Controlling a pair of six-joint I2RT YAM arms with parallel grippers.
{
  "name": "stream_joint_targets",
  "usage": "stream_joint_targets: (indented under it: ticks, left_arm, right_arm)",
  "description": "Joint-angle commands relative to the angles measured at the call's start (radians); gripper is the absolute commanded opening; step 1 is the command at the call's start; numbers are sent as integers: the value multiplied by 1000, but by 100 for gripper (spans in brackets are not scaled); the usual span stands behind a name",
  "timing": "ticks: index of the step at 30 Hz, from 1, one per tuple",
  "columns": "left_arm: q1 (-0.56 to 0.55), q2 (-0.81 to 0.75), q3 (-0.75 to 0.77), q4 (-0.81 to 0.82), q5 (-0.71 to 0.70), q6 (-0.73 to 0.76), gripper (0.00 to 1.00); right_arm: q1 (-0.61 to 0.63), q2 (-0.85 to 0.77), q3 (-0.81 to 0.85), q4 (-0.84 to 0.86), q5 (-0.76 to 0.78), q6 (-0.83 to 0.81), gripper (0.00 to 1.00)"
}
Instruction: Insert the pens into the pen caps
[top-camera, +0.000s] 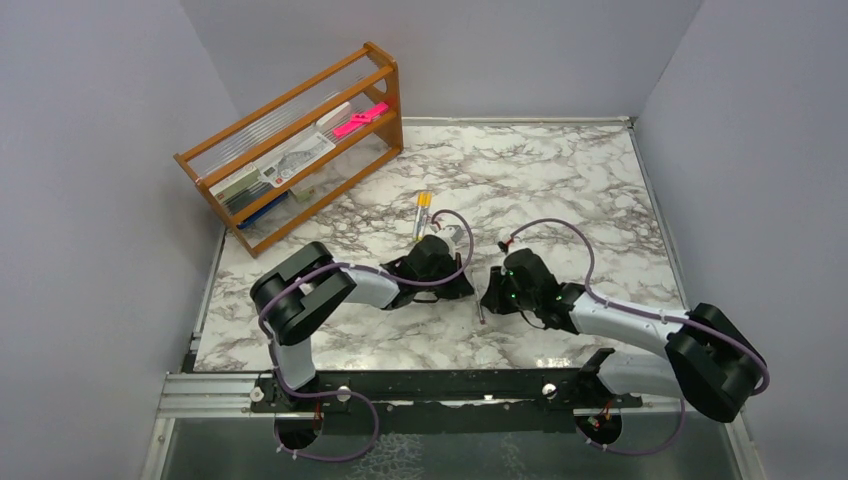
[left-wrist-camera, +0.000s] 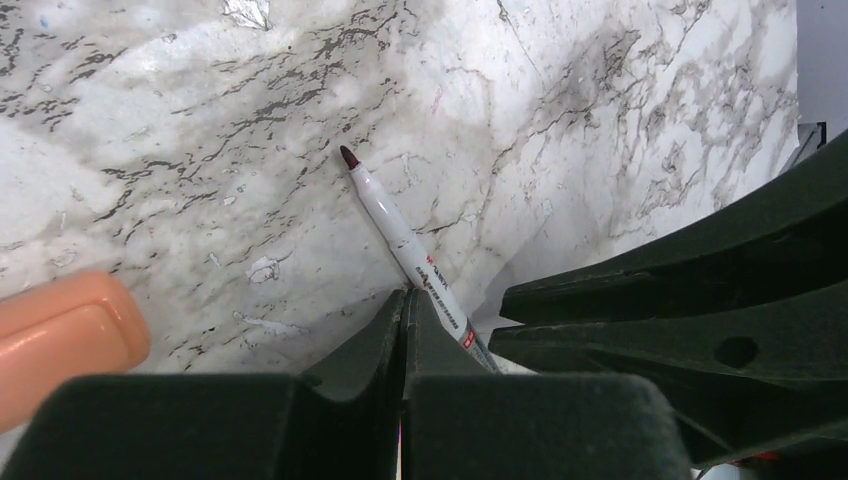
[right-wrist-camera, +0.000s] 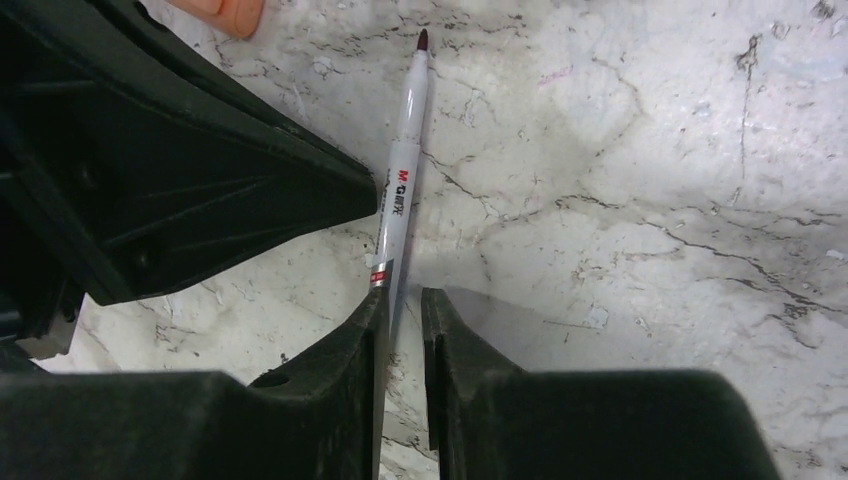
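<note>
An uncapped pen (right-wrist-camera: 398, 190) with a white barrel and a dark red tip lies on the marble; it also shows in the left wrist view (left-wrist-camera: 410, 250) and, partly hidden, in the top view (top-camera: 481, 312). My right gripper (right-wrist-camera: 403, 295) is narrowly open, with the pen's thin rear end in the gap against one finger. My left gripper (left-wrist-camera: 405, 295) is shut, its tips beside the pen's barrel, and holds nothing I can make out. An orange-pink block lies just left of it. Two more pens (top-camera: 422, 214) with yellow and orange ends lie farther back.
A wooden rack (top-camera: 300, 150) with a bright pink flat item (top-camera: 360, 118) and other stationery stands at the back left. Both grippers (top-camera: 462, 285) (top-camera: 490, 297) sit close together mid-table. Grey walls enclose the marble top (top-camera: 560, 180).
</note>
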Motion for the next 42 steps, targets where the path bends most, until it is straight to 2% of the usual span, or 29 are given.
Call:
stream_joint_targets:
  ticks: [1,4,7,9,13,16,22,28,33,36,39,42]
  left_arm:
    - [9,-48,-10,-36,14,40,0]
    - [8,-149,-46,-38,-12,40,0]
    - [9,-259,-90,-45,-71,59,3]
    - [8,-332,-126,-46,-137,76,14]
    - [16,-461,-171,-87,-229,105,40]
    - [21,-536,-201,-100,-278,118,51]
    - [33,-640,-260,-109,-386,140,53]
    - [50,-644,-278,-128,-403,146,53]
    - [59,-643,-284,-136,-390,137,52]
    - [80,-660,-286,-141,-342,108,52]
    - [117,-684,-296,-106,-244,76,52]
    - [161,-680,-284,-51,-82,57,60]
  right_arm:
    - [3,-47,33,-28,19,-9,25]
    - [3,-49,72,-40,28,-23,35]
    - [5,-14,115,-63,45,-28,37]
    - [10,23,141,-91,75,-22,41]
    - [23,67,163,-107,91,-19,43]
    - [36,98,165,-106,93,-17,39]
    - [82,132,173,-152,144,4,38]
    - [153,202,234,-238,227,41,35]
    - [168,279,263,-281,245,89,17]
    - [167,282,260,-255,223,96,3]
    - [167,213,238,-180,192,80,1]
    - [168,97,204,-94,184,81,1]
